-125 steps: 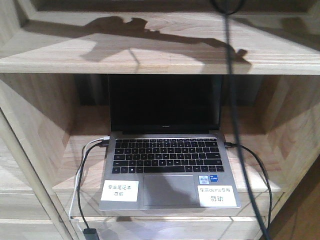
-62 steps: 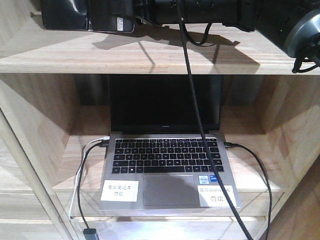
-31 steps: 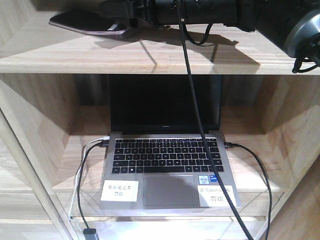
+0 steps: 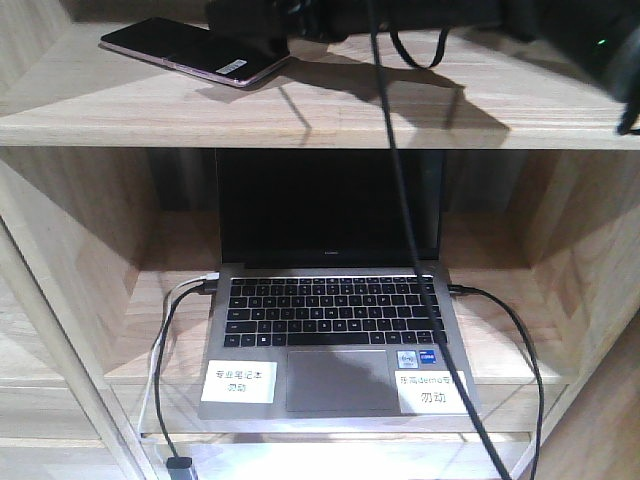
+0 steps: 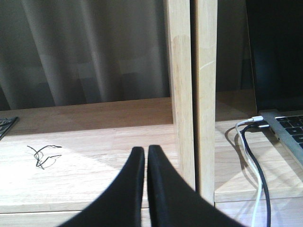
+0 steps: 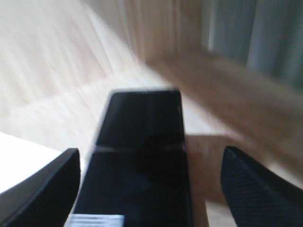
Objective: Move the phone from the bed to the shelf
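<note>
Phone (image 6: 139,156): flat on shelf (image 4: 330,105) between wide-open, empty right gripper (image 6: 147,182) fingers; stiff, glossy, slippery, fragile (long edges best); left gripper (image 5: 141,156) closed, empty.

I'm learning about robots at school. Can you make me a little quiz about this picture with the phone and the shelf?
1. True or false: the phone lies flat on the top board of the shelf.
2. What sits in the compartment under it? A) a book B) a laptop C) a cup
3. Fill in: the right hand has its fingers spread ____ on either side of the phone.

Key: 1 true. 2 B. 3 apart; the left hand is shut and holds nothing.
</note>
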Controlling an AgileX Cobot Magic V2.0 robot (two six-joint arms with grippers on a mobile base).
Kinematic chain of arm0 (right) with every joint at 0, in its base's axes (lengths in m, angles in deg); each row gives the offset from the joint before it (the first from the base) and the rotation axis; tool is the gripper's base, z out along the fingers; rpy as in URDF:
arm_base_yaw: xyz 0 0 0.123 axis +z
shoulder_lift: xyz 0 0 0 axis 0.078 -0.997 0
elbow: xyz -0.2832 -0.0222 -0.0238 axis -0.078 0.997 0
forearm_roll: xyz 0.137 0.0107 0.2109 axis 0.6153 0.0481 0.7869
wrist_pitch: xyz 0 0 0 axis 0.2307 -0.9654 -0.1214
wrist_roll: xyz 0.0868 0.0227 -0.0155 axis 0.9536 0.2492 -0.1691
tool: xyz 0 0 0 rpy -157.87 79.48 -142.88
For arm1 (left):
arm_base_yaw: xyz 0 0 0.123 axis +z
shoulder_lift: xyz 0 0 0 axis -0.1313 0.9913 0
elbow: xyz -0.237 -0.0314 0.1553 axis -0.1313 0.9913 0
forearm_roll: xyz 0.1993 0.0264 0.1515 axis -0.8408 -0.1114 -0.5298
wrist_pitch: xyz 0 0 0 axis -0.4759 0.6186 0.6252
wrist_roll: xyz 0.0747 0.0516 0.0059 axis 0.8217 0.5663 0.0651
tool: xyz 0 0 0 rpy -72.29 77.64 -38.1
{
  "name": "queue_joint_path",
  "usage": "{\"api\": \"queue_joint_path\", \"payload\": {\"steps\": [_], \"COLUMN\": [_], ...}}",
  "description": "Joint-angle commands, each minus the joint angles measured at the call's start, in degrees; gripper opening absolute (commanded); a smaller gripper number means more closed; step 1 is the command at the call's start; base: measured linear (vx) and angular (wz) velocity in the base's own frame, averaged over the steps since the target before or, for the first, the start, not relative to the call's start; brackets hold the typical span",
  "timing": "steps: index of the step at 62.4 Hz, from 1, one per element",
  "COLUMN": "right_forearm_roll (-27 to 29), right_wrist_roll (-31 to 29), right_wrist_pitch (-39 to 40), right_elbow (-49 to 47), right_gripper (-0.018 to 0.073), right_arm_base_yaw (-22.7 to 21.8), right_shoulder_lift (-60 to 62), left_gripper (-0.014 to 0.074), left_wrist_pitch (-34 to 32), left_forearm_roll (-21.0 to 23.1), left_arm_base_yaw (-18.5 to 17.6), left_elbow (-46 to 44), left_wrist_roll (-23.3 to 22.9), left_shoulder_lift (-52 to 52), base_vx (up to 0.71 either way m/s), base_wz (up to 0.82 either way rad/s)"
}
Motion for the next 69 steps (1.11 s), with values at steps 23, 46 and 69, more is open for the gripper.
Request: {"api": "queue_joint_path", "payload": {"steps": [23,46,69], "right_forearm_roll": [-3.70,-5.48,-5.54], "right_wrist_roll": [6.46,5.80,5.80], "right_wrist_pitch": [-5.87,5.05,18.93], "right_elbow": [-0.99,22.01,52.43], "right_gripper": [0.0041,-0.0006,-0.0006], "right_arm_base_yaw": [-1.34,-1.28,-1.28], "right_shoulder_lift": [12.48,31.80,57.45], "left_gripper": [0.0001,0.0001,0.0001], "left_wrist_pitch": [-4.15,-4.15,-4.15], "left_forearm_roll": [0.52,0.52,0.52], "left_arm_base_yaw": [-0.20,-0.20,-0.20], "left_elbow": [-1.22,-1.22,-1.22], "left_wrist_roll": [-0.33,-0.33,-0.33], "left_shoulder_lift": [-0.77,-0.77,-0.77], "base_vx": [0.00,0.00,0.00], "base_wz": [0.00,0.00,0.00]}}
